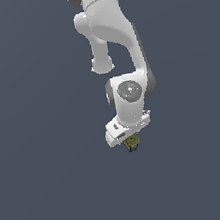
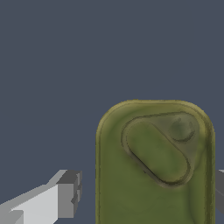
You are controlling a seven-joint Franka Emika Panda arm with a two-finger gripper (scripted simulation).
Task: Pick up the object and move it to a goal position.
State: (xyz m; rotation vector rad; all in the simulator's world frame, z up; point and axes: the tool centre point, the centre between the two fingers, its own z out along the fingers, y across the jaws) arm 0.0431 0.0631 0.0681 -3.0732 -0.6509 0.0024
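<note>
One gripper (image 1: 130, 143) is hanging at the end of one white Panda arm (image 1: 118, 55). Whether it is gripping or loose cannot be told: in the wrist view, one grey fingertip (image 2: 69, 193) is standing apart from the can's side with bare background between them, while the other fingertip (image 2: 219, 192) is sitting just at the can's opposite edge. One object is showing, a squat olive-green can (image 2: 155, 166) lying between the fingers, its top bearing a pressed oval tab. In the exterior view it is peeking out just beneath the hand. No writing or label is readable. A plain slate-grey surface (image 1: 45, 194) is filling the rest.
</note>
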